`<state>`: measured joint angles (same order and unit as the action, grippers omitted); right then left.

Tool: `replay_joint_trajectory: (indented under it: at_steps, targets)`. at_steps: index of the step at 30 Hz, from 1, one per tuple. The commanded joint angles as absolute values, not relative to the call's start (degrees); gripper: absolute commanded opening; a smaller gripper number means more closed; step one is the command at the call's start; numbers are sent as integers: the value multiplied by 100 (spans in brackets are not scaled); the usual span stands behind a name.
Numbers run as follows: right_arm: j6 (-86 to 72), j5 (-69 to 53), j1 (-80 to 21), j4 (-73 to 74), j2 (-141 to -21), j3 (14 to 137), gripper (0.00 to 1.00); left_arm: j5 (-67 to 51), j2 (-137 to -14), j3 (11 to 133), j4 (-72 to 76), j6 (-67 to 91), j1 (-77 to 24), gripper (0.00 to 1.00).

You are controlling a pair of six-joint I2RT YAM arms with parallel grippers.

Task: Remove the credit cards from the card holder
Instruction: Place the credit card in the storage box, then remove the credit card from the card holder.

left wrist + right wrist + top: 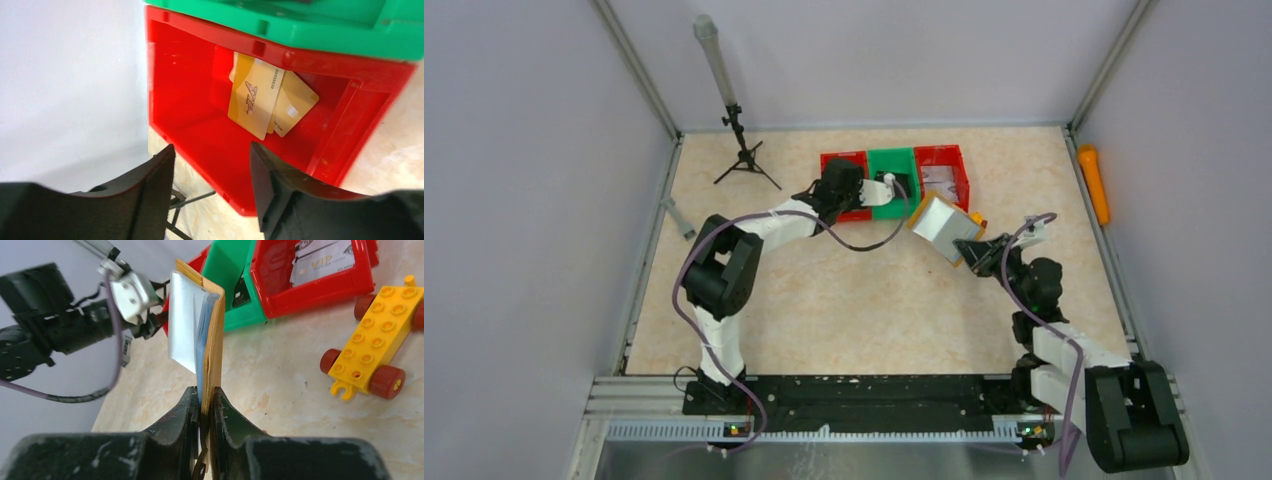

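My right gripper (206, 390) is shut on the lower edge of the mustard-brown card holder (214, 335) and holds it upright above the table, its grey shiny lining (182, 320) facing left. A thin blue edge shows inside the fold. In the top view the holder (936, 225) hangs in front of the bins. My left gripper (212, 150) is open and empty over the left red bin (200, 120). Several tan credit cards (257, 97) lie overlapping in that bin. A pale card marked VIP (325, 257) lies in the right red bin (310, 290).
Three bins stand in a row at the back: red (844, 205), green (892, 165), red (944, 160). A yellow toy block with red wheels (380, 340) lies right of the holder. A black tripod (742, 155) stands back left. An orange object (1094, 185) lies along the right wall.
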<state>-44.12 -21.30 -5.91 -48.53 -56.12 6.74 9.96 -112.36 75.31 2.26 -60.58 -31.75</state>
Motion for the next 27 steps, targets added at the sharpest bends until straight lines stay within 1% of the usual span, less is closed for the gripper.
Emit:
replay_joint_trajectory:
  at_steps: [1,2,3,4,5,7,9,10,12,16,18,21,24,27]
  targets:
    - [-4432,-2603,-560,-5577,-6028,923,0,1210,-10323,7456,138,-4884,-3387,66]
    - [-4475,-2753,-567,-5752,-6176,949,0,1245,-10131,7385,175,-4572,-3434,71]
    - [-4531,-2892,-599,-5903,-6336,1004,0,1299,-9939,7275,255,-4286,-3487,79]
    - [-4568,-3012,-639,-6034,-6486,1055,0,1342,-9627,7166,327,-3981,-3561,96]
    - [-4615,-3169,-681,-6142,-6646,1102,0,1409,-9367,7025,401,-3677,-3637,98]
    - [-4720,-3306,-777,-6380,-6854,1143,0,1769,-8876,6770,637,-2681,-3718,99]
    - [-4706,-3383,-875,-6376,-6950,1221,0,2190,-8418,6571,673,-798,-3712,99]
    - [-4632,-3418,-930,-6242,-6971,1300,0,2129,-8213,6476,570,-166,-3686,99]
    - [-4455,-3457,-1090,-5997,-7012,1446,0,1095,-7869,6227,242,599,-3601,99]
    - [-4361,-3718,-1366,-5914,-7258,1684,0,-1071,-7606,5487,743,1152,-3594,99]
    - [-4530,-3971,-1409,-6196,-7487,1746,0,-1602,-7558,5226,934,1245,-3588,99]
    - [-4835,-4257,-1414,-6825,-7820,1759,0,-1710,-7408,4715,1414,1582,-3592,99]
    - [-4859,-4351,-1478,-6861,-8044,1861,0,-1706,-7274,4296,1869,1800,-3591,99]
    - [-4879,-4444,-1606,-6993,-8211,1931,0,-1921,-7390,4133,2133,1958,-3588,99]
